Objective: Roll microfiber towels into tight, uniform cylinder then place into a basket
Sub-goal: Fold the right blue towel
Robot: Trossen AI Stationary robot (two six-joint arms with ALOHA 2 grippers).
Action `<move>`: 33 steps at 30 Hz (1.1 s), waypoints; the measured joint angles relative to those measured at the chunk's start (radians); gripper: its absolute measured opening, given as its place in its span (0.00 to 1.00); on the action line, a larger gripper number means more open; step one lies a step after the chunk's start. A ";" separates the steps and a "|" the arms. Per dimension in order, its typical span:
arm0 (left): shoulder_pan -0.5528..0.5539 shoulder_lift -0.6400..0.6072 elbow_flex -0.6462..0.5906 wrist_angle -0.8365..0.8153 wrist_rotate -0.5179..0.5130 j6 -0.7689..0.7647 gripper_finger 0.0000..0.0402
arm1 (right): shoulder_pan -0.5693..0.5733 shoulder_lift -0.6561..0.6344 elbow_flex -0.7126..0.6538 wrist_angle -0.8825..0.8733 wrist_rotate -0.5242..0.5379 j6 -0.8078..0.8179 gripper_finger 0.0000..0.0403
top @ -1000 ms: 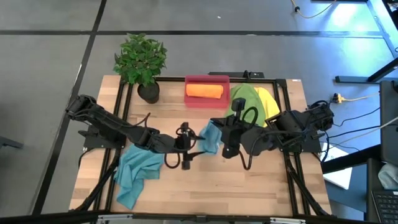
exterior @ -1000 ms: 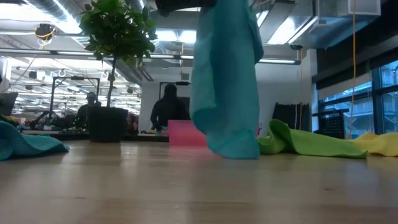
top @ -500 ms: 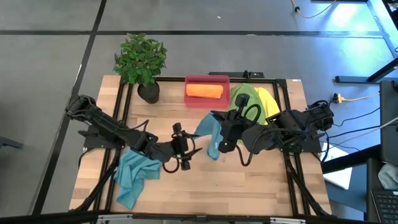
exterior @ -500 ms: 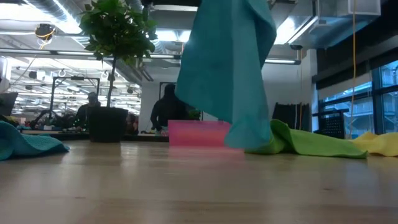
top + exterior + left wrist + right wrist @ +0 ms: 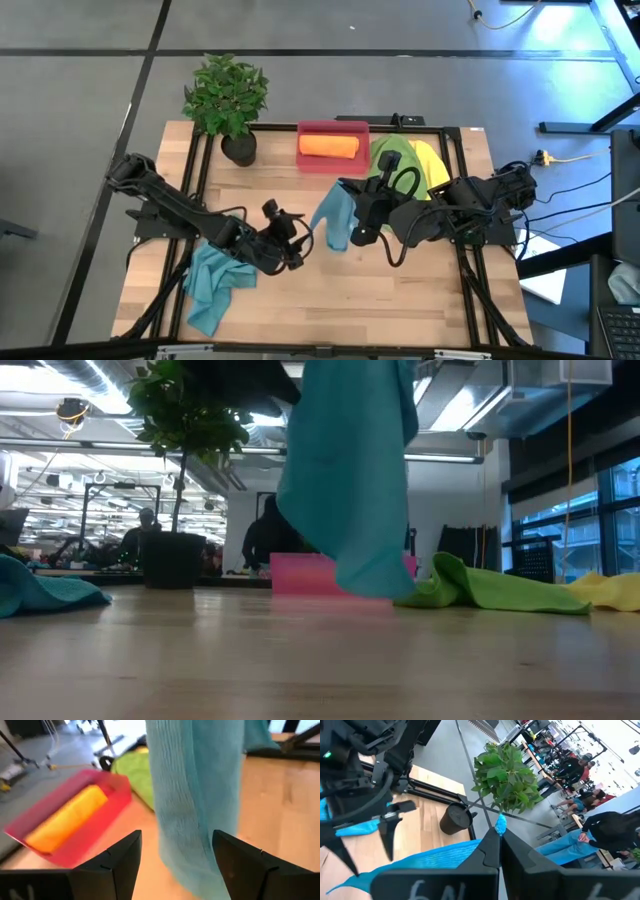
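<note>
Teal towel (image 5: 333,219) is hanging from the pinching right claw (image 5: 345,196) mid-table, needing spreading flat, probably by the part-open left claw (image 5: 296,243).

The teal towel (image 5: 195,795) is soft, ribbed matt cloth; the basket (image 5: 107,810) smooth pink plastic; the desk (image 5: 350,290) pale matt wood.
</note>
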 joint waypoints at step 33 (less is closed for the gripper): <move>-0.035 0.162 -0.001 0.076 0.106 -0.203 0.57 | -0.024 0.000 0.000 0.004 -0.004 0.031 0.01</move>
